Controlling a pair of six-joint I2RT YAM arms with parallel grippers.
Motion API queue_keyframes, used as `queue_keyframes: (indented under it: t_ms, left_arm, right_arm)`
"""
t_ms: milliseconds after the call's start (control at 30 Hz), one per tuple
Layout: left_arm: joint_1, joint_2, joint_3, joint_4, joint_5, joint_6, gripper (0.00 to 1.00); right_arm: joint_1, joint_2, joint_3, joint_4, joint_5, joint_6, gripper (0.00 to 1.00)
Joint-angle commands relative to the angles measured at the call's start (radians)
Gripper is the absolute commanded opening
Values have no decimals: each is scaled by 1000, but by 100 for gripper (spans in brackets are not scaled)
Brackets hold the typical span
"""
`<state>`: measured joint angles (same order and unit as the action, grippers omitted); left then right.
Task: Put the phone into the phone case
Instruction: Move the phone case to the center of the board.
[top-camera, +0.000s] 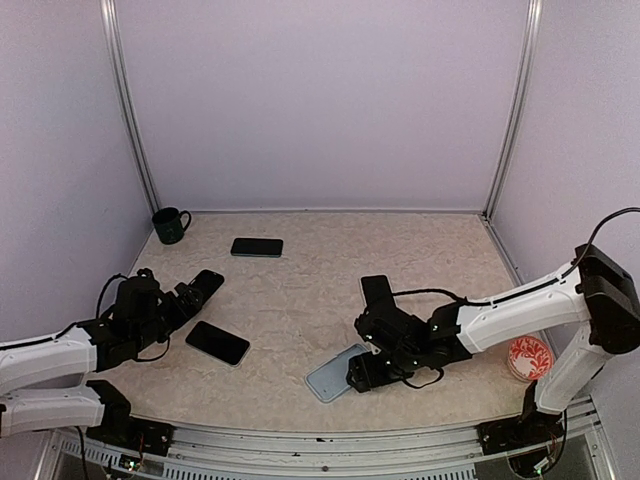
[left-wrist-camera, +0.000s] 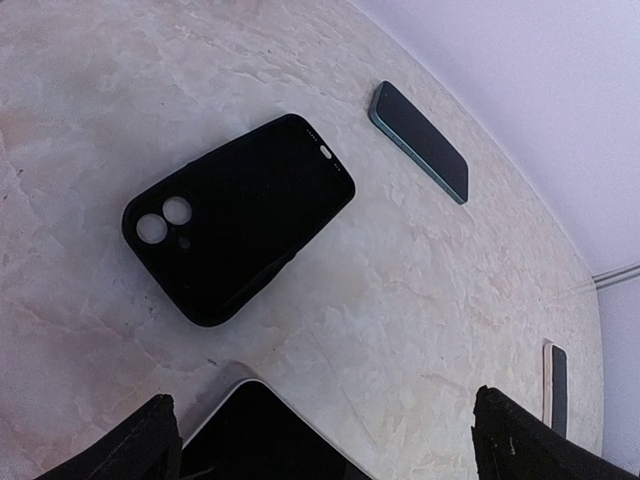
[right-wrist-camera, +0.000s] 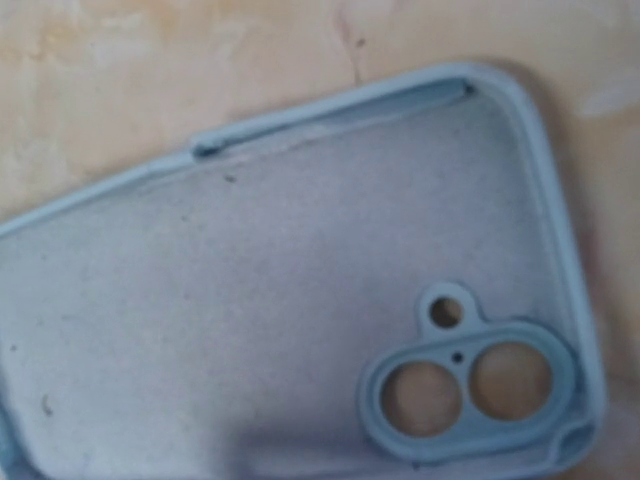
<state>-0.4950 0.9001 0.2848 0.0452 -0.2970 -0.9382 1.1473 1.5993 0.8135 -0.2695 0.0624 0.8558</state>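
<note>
Pale blue phone case (right-wrist-camera: 250, 300), beige marbled table (top-camera: 320, 290)

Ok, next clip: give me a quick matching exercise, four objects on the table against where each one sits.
Things:
1. mug
2. light blue phone case
3. red patterned dish
4. black phone case

Places:
A. right edge of the table, beside the right arm
B. far left corner
C. near edge, at the right end effector
D. left side, just ahead of the left end effector

Pairs: 1-B, 2-C, 3-A, 4-D
</note>
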Motion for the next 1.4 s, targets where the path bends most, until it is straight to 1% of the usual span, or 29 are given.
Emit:
queue_keyframes:
  t_ms: [0, 233, 367, 500, 567, 633, 700, 833, 900, 1000, 1133, 1267, 1367]
  left_arm:
    - [6, -16, -4, 4, -5, 7, 99]
    - [6, -20, -3, 0, -5, 8, 99]
    - [6, -25, -1, -7, -8, 8, 99]
    - [7, -35, -4, -17, -11, 7, 99]
    - [7, -43, -8, -21, -15, 7, 99]
    - [7, -50, -16, -20, -19, 5, 99]
    - [7, -54, -23, -15, -18, 1, 99]
    - [7, -53, -26, -13, -15, 1, 99]
    - [7, -53, -26, -13, -16, 1, 99]
    - [7, -55, -26, -14, -17, 2, 99]
    - [7, -55, -28, -13, -14, 1, 99]
    - [7, -63, -33, -16, -13, -3, 99]
    - [7, -73, -35, -22, -13, -5, 99]
  right_arm:
    - [-11, 57, 42, 41, -25, -14, 72]
    - [-29, 145, 131, 35, -28, -72, 73]
    - [-58, 190, 208, -7, -25, -128, 72]
    - [-78, 239, 279, -72, -24, -205, 63]
    - [-81, 260, 307, -101, -23, -245, 56]
    - [-83, 283, 335, -130, -13, -271, 46]
    - [-84, 308, 358, -159, -3, -290, 39]
    - [-84, 341, 391, -181, -5, -311, 37]
    - [-84, 351, 402, -183, -8, -320, 33]
    - [-84, 362, 424, -195, -5, -336, 21]
    - [-84, 379, 464, -214, 9, -376, 18]
    - [-86, 409, 531, -244, 32, -453, 8]
    - [-91, 434, 584, -260, 37, -525, 6]
